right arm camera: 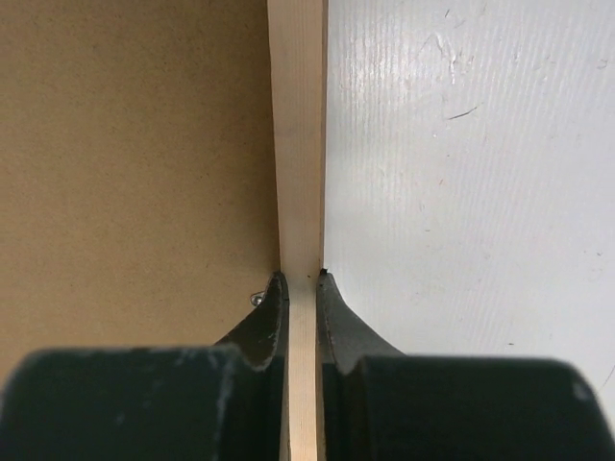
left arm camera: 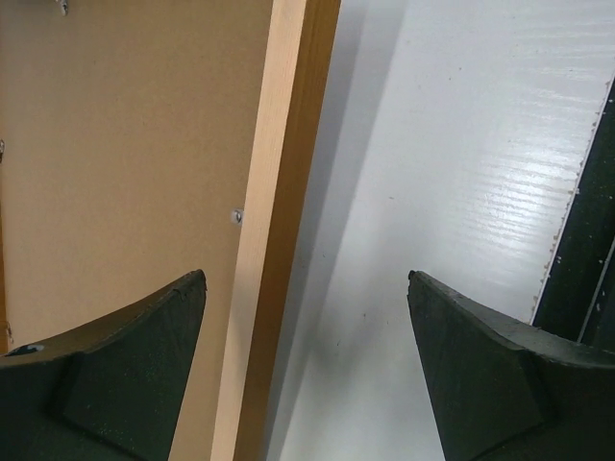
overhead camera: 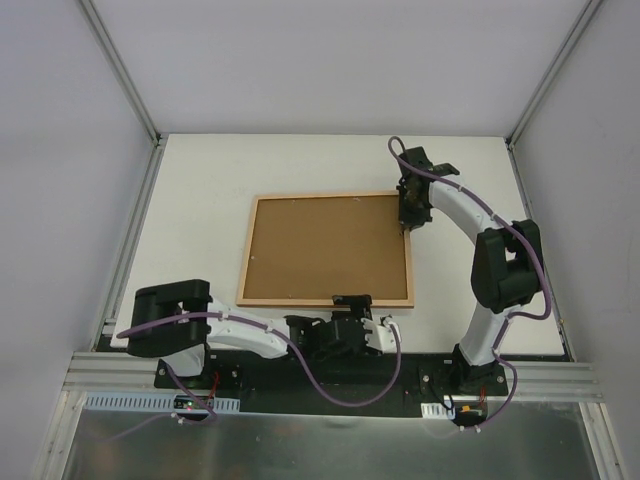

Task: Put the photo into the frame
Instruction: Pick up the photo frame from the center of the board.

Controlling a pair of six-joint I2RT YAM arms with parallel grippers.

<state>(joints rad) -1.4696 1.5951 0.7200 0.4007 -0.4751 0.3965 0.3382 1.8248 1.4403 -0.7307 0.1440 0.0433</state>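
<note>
Right gripper [right arm camera: 300,279]: jaws pinching the frame [right arm camera: 298,144] across its right-hand short rail, near the far right corner. One finger is on the backing board [right arm camera: 125,154] side, the other on the table [right arm camera: 461,192] side

Left gripper [left arm camera: 307,280]: jaws spread wide astride the near long rail, no contact seen

Frame lies flat, back up, mid-table, long axis parallel to the near table edge. Photo not in view; cannot tell if it sits under the board

Judgement: only the right arm has a hold, so the next move turns on that rail
</note>
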